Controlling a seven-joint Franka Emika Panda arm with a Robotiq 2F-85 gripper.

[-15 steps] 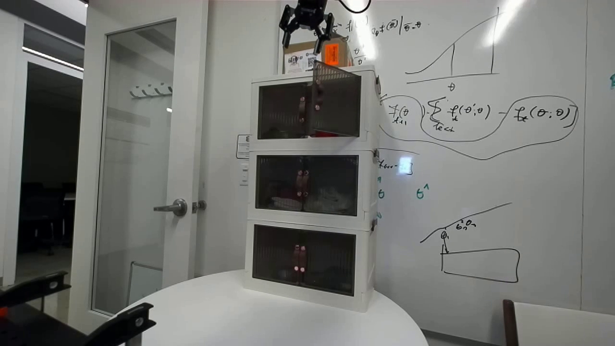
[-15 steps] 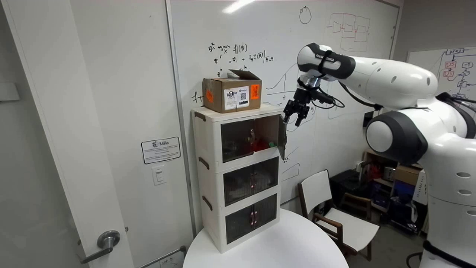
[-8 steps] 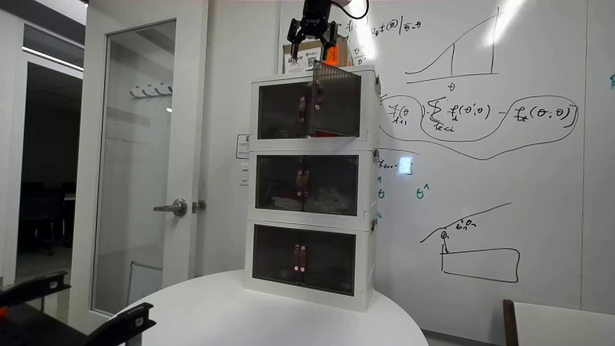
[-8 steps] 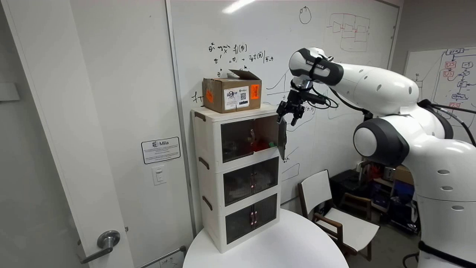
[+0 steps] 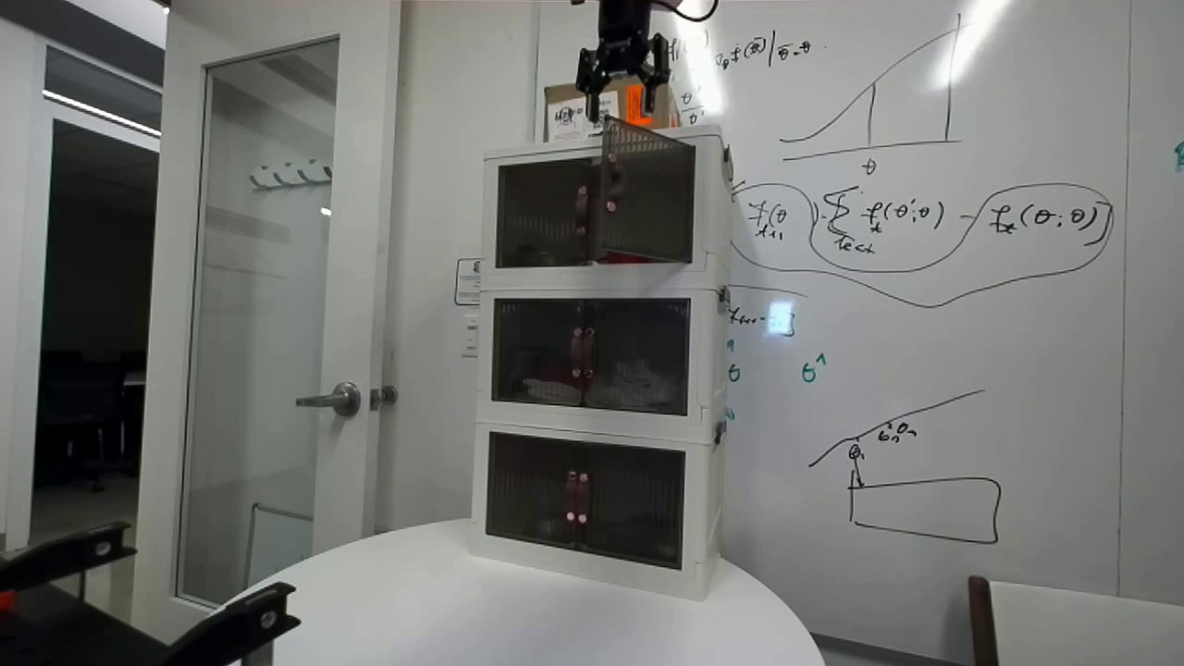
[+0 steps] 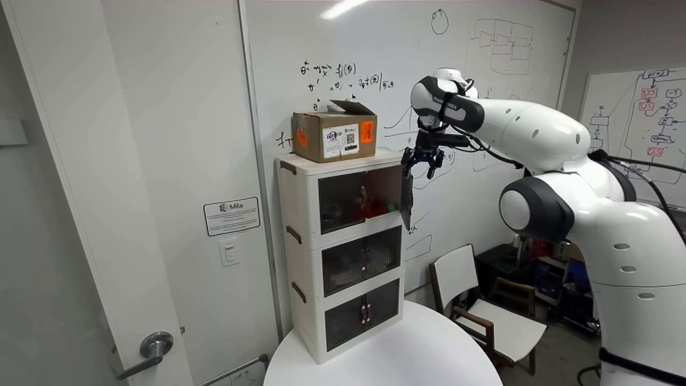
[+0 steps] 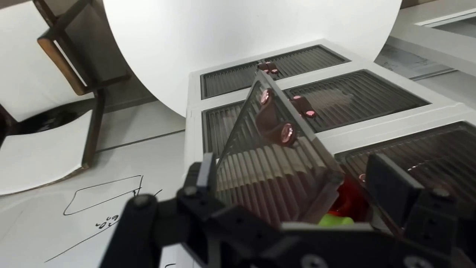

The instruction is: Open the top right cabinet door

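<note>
The top right cabinet door [image 5: 652, 199] is a dark tinted see-through panel on the top tier of the white cabinet [image 5: 601, 277]. It stands swung partly outward, and shows nearly edge-on in an exterior view [image 6: 407, 206]. My gripper [image 5: 621, 109] is open just above the door's top edge; it also shows in an exterior view [image 6: 418, 174]. In the wrist view the gripper [image 7: 297, 175] has the door [image 7: 267, 178] between its spread fingers. I cannot tell whether a finger touches it. The door's brown strap handle [image 7: 273, 123] hangs on its outer face.
A cardboard box [image 6: 340, 136] sits on the cabinet top. The top left door [image 5: 546, 215] is shut. Red [image 7: 351, 197] and green [image 7: 334, 220] things lie inside behind the open door. A whiteboard [image 6: 455, 32] stands behind, and a round white table [image 6: 386, 354] bears the cabinet.
My open gripper has moved right and a little down in an exterior view, coming over the door's top edge. The door has not visibly moved.
</note>
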